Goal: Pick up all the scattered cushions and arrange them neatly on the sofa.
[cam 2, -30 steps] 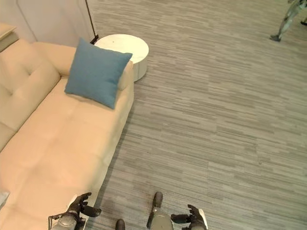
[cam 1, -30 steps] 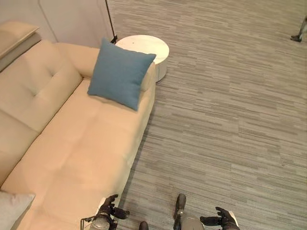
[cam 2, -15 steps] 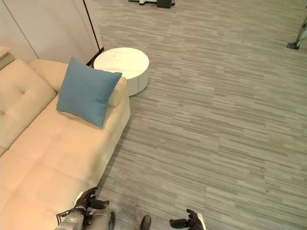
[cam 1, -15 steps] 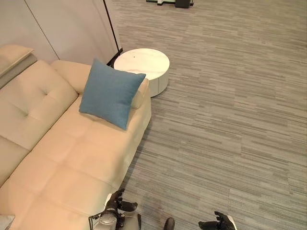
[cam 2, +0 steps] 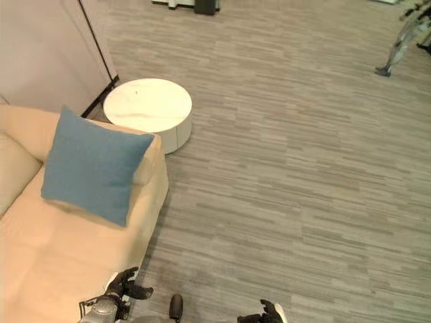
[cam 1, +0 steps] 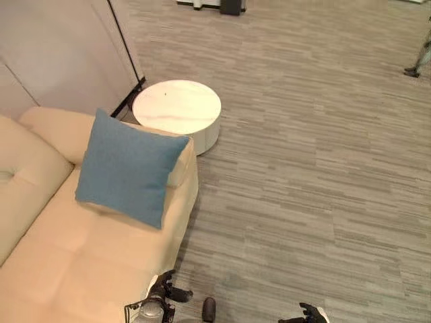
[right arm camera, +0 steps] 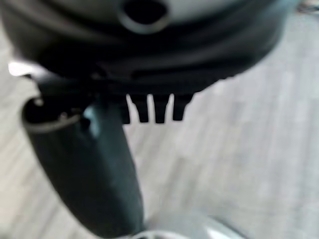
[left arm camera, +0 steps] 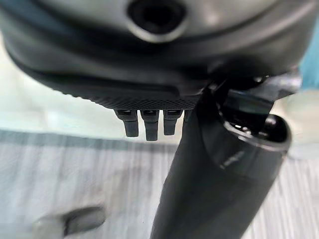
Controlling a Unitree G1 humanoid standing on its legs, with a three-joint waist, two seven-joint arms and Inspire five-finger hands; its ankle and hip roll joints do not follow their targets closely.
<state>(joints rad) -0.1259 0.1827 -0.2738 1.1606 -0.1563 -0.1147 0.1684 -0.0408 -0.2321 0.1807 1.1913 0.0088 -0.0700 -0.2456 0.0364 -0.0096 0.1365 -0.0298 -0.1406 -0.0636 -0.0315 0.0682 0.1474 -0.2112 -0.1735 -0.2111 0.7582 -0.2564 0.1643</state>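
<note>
Blue cushion [cam 1: 128, 168]: leaned upright against the armrest at the far end of the cream sofa [cam 1: 60, 269]; one corner is overlapped onto the armrest top. No other cushion is seen on the grey floor [cam 1: 310, 168] within these views.

Round white table [cam 1: 176, 108]: stood on the floor just beside the sofa's armrest, apart from the cushion.

Left hand [cam 1: 165, 291]: held low at the sofa's front edge, fingers relaxed and spread, nothing held. Right hand [cam 1: 308, 313]: held low over the floor, fingers loosely open, nothing grasped.

Step in hand, as judged: the blue cushion on the sofa is being approached. Both hands are best kept empty and open for a two-sided grasp.

Change from half a second ago: the whole picture is shifted, so the camera is taken to have moved; the cushion's place on the sofa is unchanged
</note>
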